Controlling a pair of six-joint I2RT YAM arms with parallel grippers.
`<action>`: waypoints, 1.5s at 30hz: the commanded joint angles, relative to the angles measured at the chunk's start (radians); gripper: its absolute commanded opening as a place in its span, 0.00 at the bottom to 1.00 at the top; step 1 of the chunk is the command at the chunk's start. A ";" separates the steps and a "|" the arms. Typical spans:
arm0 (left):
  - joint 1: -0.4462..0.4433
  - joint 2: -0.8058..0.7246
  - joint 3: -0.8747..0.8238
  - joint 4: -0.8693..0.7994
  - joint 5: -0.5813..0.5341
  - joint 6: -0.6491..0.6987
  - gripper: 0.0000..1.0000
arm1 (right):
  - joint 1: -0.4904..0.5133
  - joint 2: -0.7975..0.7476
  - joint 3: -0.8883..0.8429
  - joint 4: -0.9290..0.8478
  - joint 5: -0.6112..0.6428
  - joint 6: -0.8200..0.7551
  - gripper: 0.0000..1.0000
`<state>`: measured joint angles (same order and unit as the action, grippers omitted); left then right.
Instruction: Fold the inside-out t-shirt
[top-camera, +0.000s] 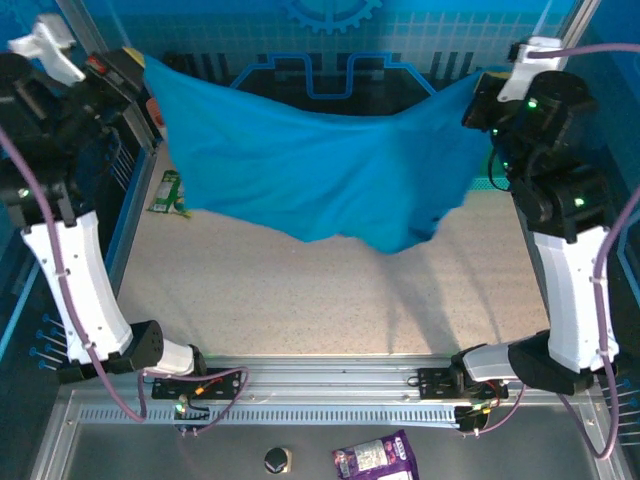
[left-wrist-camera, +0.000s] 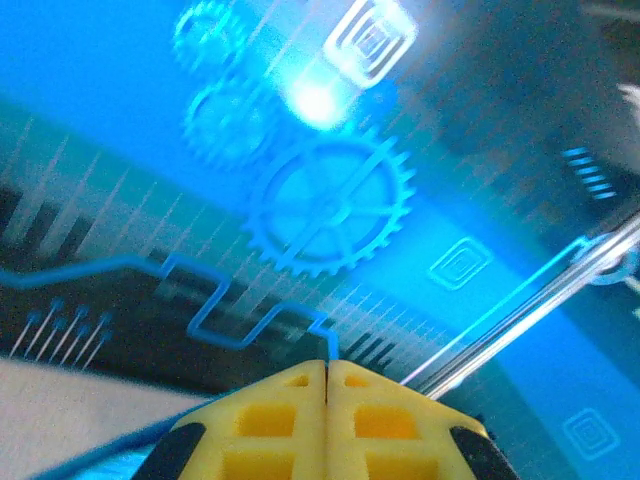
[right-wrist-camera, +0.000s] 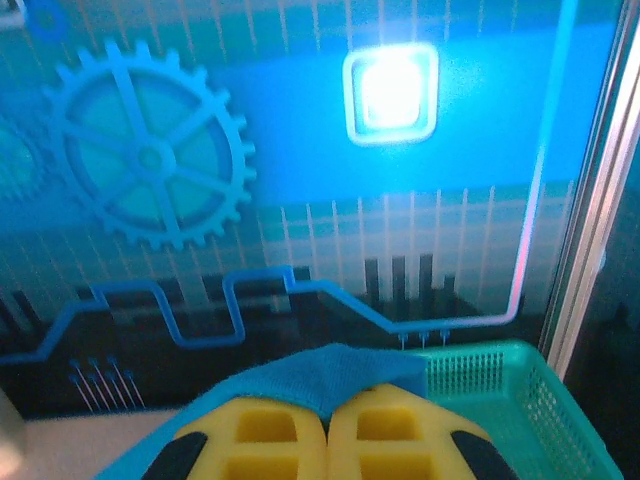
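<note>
Top view: t-shirt (top-camera: 320, 165) hangs in air above table (top-camera: 300, 290), stretched between left gripper (top-camera: 140, 68) and right gripper (top-camera: 478, 95), middle sagging. Green packet (top-camera: 167, 192) on table, left side.

Left wrist: yellow fingers (left-wrist-camera: 290, 405) pressed together; thin blue edge at lower left, probably t-shirt.

Right wrist: jaws clamped on t-shirt corner (right-wrist-camera: 322, 375); teal basket (right-wrist-camera: 500, 385) behind, right.

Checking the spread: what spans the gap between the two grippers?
The blue t-shirt, pinched by left gripper and right gripper, sags between them; the top view shows it.
</note>
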<state>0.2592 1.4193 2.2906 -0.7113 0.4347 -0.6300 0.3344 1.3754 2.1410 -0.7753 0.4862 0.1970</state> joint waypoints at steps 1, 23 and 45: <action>0.008 -0.011 -0.059 -0.032 -0.016 -0.022 0.00 | -0.024 -0.025 0.057 0.053 0.061 -0.038 0.00; -0.002 0.001 -0.293 0.064 0.030 -0.106 0.00 | -0.039 -0.066 0.094 0.204 0.178 -0.189 0.00; 0.092 -0.088 -0.168 0.001 0.014 -0.050 0.00 | -0.035 -0.123 0.064 0.203 0.103 -0.112 0.00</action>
<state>0.3332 1.3304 2.1490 -0.7136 0.4610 -0.6823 0.3176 1.3373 2.1910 -0.6353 0.5827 0.0711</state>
